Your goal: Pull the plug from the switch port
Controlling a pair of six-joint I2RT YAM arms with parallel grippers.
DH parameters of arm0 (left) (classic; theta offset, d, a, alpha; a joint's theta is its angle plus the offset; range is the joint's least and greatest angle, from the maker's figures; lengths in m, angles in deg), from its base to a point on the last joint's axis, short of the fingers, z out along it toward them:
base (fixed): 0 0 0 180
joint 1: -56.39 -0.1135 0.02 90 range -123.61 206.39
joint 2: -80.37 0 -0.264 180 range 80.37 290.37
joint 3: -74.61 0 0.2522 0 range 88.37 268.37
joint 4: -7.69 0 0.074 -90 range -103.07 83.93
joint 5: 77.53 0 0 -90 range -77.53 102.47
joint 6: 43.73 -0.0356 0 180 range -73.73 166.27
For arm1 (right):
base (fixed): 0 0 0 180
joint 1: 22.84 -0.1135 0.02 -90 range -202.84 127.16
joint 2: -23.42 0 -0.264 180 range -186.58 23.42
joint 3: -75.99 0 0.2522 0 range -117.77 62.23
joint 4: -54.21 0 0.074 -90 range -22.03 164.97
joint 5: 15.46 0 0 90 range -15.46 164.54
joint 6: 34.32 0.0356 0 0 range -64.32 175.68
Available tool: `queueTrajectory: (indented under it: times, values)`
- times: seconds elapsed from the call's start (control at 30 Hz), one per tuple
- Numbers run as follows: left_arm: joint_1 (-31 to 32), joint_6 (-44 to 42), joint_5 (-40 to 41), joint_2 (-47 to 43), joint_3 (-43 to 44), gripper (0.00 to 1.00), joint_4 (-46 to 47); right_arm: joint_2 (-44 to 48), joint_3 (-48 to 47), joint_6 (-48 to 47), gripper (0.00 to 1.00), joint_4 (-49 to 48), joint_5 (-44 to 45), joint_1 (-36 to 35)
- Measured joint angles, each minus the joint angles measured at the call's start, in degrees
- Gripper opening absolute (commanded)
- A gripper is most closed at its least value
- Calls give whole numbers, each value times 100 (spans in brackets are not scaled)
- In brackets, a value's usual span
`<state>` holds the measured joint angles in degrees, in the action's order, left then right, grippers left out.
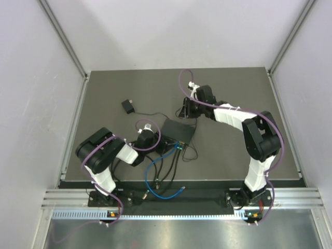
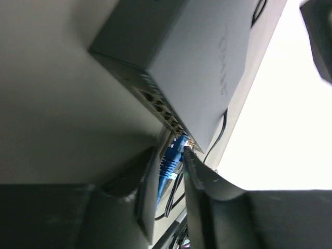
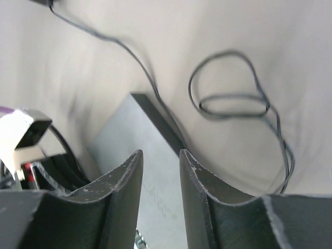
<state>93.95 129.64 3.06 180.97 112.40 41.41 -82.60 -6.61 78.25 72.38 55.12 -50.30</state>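
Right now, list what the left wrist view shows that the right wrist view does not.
Only the left wrist view: the row of ports, with the blue plug plugged in at its end, between the left gripper's fingers. Only the right wrist view: both fingers of the right gripper, apart and empty, and the whole loop of a black cable. Both: the top of the flat black switch.

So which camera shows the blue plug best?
The left wrist view: the blue plug sits close up between the fingers, at the edge of the black box. The top view shows only its blue cable clearly. The right wrist view misses it.
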Motion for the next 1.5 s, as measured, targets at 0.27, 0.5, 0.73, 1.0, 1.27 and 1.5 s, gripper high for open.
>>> queueTrajectory:
  times: [0.27,0.5,0.73,1.0,1.27,1.5]
  values:
    - [-2,-289,-223,-24,90,42,-9,-402,-2,-44,46,125,-98,66]
    - [-15,-326,-466,155,109,45,284,-365,387,-96,52,-146,-238,72]
    - [-22,-195,-612,334,109,41,542,-240,710,-24,43,-531,-284,105]
    - [-13,-90,-570,334,98,36,461,-98,938,107,39,-695,-254,107]
    - [-9,7,-487,334,98,29,385,-98,938,111,38,-702,-254,107]
    - [-9,118,-463,334,98,31,369,-98,938,107,36,-734,-247,96]
